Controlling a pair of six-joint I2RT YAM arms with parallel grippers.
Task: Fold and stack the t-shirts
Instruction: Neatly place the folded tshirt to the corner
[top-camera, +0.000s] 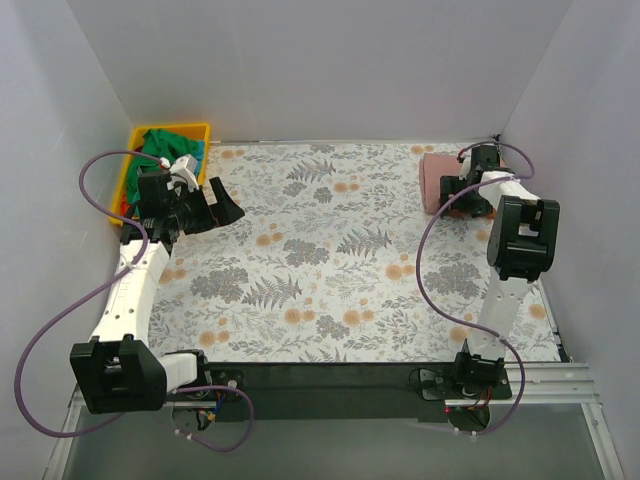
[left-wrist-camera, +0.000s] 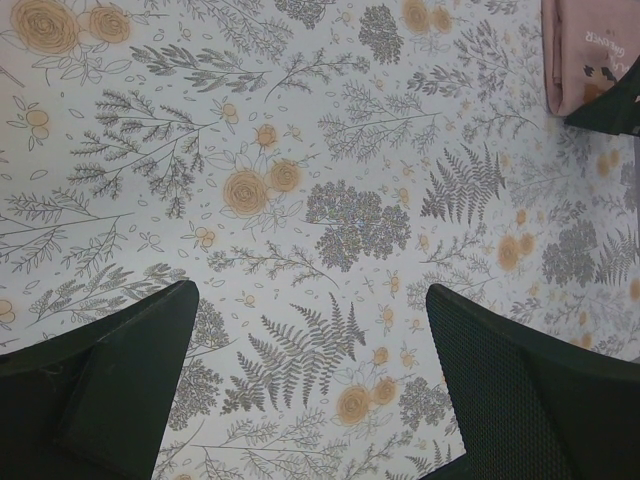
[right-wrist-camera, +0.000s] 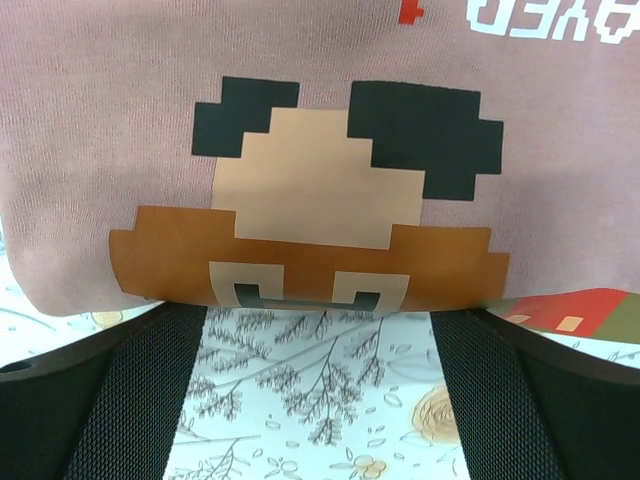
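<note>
A folded dusty-pink t-shirt (top-camera: 436, 181) lies at the far right of the floral table cover. In the right wrist view its pixel-style orange-brown print (right-wrist-camera: 300, 250) shows in the centre. My right gripper (top-camera: 462, 200) is open and empty, its fingertips (right-wrist-camera: 150, 340) at the shirt's near edge and either side of the print (right-wrist-camera: 320, 315). A green t-shirt (top-camera: 170, 145) lies bunched in the yellow bin, with a bit of red fabric (top-camera: 122, 207) at the bin's near end. My left gripper (top-camera: 215, 208) is open and empty above bare cover (left-wrist-camera: 310, 300) beside the bin. The pink shirt (left-wrist-camera: 585, 50) also shows in the left wrist view.
The yellow plastic bin (top-camera: 205, 128) stands at the far left corner, against the white walls that enclose the table on three sides. The floral cover (top-camera: 330, 260) spans the table. A purple cable loops from each arm.
</note>
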